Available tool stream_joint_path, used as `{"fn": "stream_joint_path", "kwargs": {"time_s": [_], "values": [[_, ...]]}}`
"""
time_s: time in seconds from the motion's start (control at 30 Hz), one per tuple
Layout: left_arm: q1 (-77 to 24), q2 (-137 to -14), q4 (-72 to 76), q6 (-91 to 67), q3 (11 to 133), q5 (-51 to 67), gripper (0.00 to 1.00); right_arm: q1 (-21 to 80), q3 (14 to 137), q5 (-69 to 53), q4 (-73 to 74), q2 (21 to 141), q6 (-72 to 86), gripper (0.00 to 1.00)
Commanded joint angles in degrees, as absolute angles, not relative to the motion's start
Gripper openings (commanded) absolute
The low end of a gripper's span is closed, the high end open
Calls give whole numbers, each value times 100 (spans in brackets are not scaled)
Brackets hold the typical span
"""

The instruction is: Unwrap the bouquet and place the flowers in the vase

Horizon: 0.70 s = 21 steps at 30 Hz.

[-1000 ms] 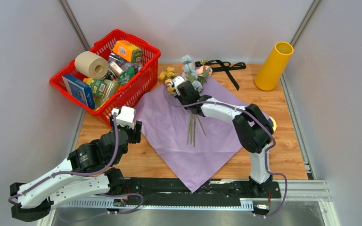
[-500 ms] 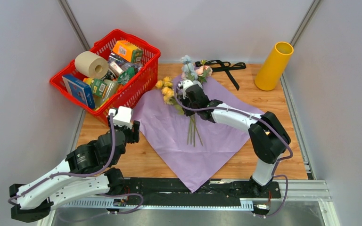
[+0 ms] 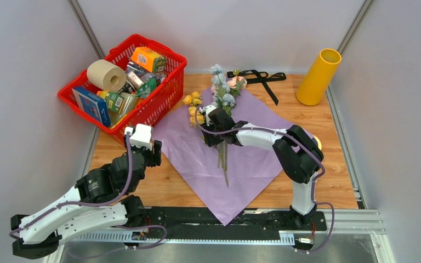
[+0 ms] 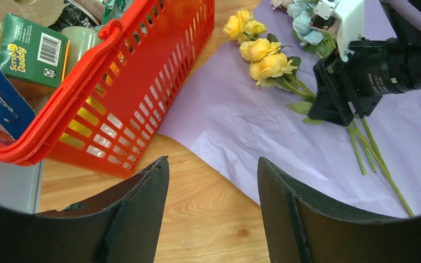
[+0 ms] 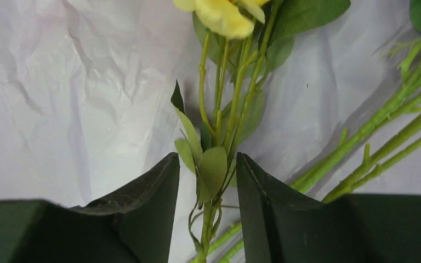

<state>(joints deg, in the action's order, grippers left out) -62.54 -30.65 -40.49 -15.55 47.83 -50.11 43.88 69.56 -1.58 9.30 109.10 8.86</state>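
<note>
The bouquet lies unwrapped: its lilac paper [image 3: 197, 159] is spread flat on the table and the black ribbon [image 3: 260, 79] lies loose at the back. The flowers rest on the paper, yellow blooms [image 3: 193, 104] to the left and blue and pink ones [image 3: 225, 87] behind. My right gripper [image 3: 211, 131] sits low over the stems [image 3: 223, 159], jaws apart around the yellow sprig's stem [image 5: 219, 98] with a gap on each side. My left gripper [image 4: 212, 181] hangs open and empty over bare wood by the paper's left edge. The yellow vase [image 3: 318, 76] stands at the back right.
A red basket [image 3: 159, 107] full of groceries and a paper roll [image 3: 105, 74] stands at the back left, close to my left gripper. A flat yellow tape ring [image 3: 318, 143] peeks out behind the right arm. Grey walls close in both sides.
The right gripper, shut on the stems before, has drawn the flowers nearer along the paper and its jaws have parted. The left arm has barely shifted.
</note>
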Motion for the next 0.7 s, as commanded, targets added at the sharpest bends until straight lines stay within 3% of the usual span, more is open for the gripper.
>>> {"fn": "stream_joint_path", "kwargs": {"time_s": [0.0,0.17,0.23,0.33,0.47,0.67], "values": [[-6267,-3006,-3964,-1556,4852,-5124,68,4403,7435,-97,861,11179,572,47],[-6267,-2979,-3955,-1564,4852,-5168,68,4412,7550,-35,940,11382,527,41],[-6267,-2945,-3938,-1556,4843,-5177,68,4412,7576,0,949,11408,519,33],[-6267,-2927,-3911,-1538,4834,-5194,68,4412,7611,-9,949,11356,518,13],[-6267,-2909,-3937,-1556,4834,-5212,68,4412,7620,0,949,10935,545,1],[-6267,-2874,-3946,-1573,4825,-5238,68,4316,7523,755,932,9863,545,0]]}}
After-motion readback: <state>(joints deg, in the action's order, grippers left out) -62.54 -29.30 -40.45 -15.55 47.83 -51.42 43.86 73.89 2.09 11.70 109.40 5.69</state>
